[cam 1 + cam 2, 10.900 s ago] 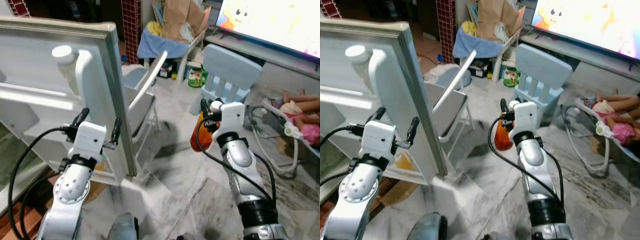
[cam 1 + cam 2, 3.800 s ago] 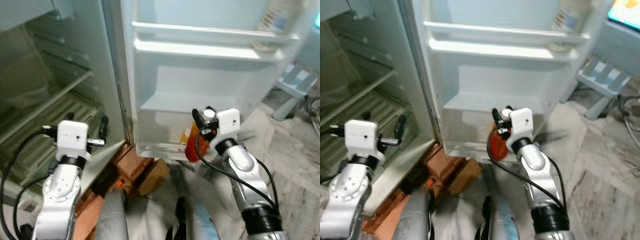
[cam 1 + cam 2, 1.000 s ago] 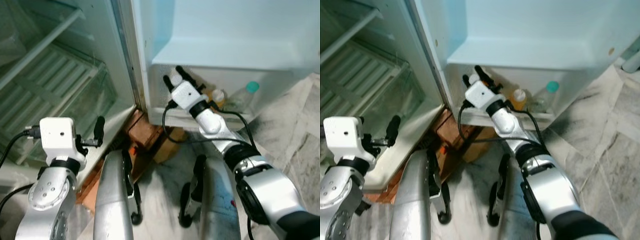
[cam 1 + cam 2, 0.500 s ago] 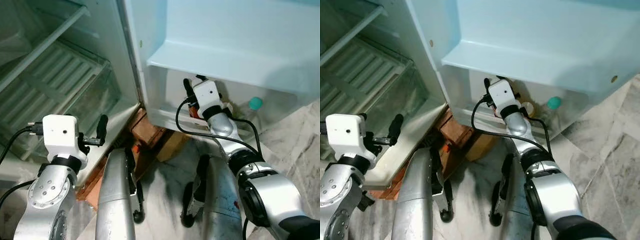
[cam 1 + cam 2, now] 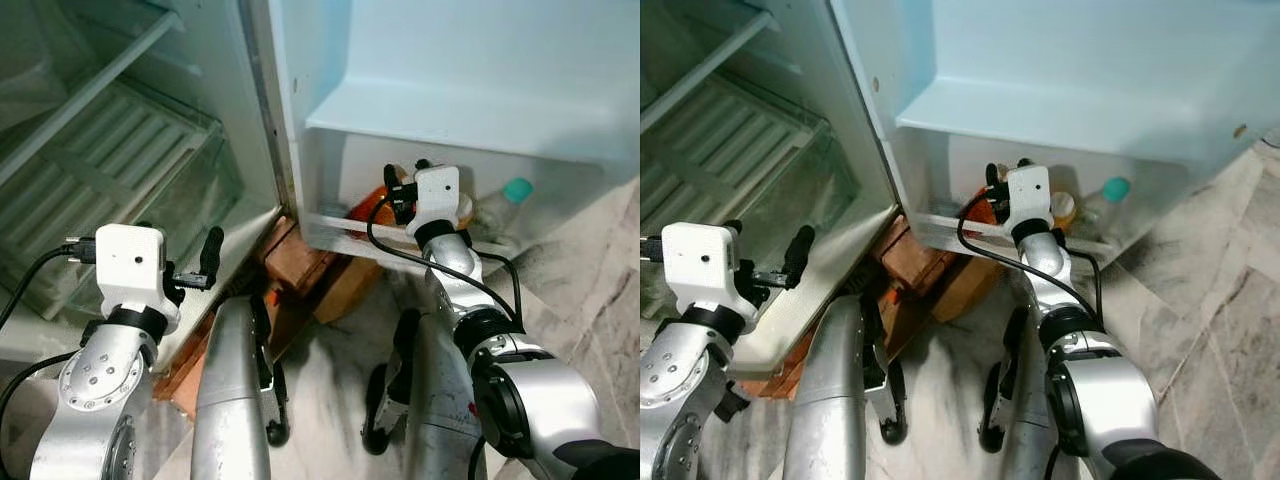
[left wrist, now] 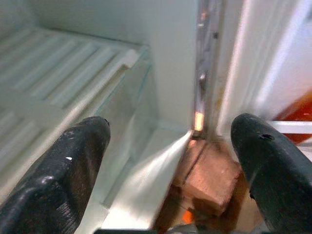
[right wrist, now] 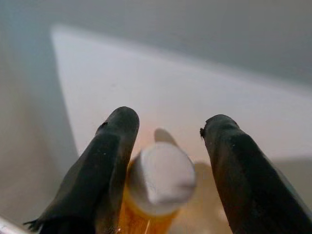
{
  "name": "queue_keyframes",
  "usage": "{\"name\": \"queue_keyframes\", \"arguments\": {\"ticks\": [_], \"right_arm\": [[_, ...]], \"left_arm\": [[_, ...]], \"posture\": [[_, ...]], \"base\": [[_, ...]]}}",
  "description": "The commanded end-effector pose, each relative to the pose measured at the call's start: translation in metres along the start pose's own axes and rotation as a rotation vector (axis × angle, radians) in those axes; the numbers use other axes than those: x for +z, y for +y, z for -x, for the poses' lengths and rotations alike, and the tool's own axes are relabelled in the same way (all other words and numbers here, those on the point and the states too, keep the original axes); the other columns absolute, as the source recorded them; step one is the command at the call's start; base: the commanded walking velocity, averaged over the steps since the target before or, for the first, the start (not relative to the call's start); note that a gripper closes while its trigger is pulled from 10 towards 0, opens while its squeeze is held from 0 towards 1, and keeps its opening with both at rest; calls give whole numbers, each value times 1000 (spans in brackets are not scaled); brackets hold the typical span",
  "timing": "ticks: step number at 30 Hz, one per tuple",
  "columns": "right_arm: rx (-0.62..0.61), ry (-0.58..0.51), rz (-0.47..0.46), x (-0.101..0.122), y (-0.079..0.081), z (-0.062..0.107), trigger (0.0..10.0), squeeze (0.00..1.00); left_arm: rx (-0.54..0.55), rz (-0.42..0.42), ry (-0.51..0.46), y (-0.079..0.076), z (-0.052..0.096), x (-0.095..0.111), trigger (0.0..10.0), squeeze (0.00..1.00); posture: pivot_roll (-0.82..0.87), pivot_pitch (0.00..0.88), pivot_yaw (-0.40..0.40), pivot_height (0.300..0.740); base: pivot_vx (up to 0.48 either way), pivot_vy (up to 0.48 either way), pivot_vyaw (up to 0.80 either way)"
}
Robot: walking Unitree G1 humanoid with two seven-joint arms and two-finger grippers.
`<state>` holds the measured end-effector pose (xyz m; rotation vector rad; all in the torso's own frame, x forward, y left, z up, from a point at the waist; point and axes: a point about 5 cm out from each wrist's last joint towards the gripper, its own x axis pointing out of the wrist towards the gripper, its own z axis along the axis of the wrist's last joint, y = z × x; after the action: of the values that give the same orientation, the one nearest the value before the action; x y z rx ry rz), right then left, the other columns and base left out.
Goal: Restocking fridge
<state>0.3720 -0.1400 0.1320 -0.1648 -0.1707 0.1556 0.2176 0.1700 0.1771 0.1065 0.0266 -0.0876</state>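
Open fridge [image 5: 150,110]; door [image 5: 470,60] swung wide, lowest door shelf [image 5: 970,228] near floor. Left gripper [image 5: 205,262] fingers wide apart, holding nothing, beside cabinet's lower edge. Right gripper [image 7: 165,161] inside door shelf, fingers spread around white-capped orange bottle [image 7: 158,187]. Green-capped bottle [image 5: 505,200] farther along shelf.
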Motion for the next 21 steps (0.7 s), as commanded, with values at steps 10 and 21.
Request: {"name": "queue_keyframes", "arguments": {"ticks": [10,21], "right_arm": [[-5,13,-18,-3,1,1,10000,737],[46,-8,-78,3,11,-2,10000,0]], "left_arm": [[-8,-12,27,0,-1,-7,10000,0],[6,-16,13,3,-5,-6,10000,0]], "posture": [[326,284,43,522],[326,270,38,522]], "base": [[0,0,0],[0,0,0]]}}
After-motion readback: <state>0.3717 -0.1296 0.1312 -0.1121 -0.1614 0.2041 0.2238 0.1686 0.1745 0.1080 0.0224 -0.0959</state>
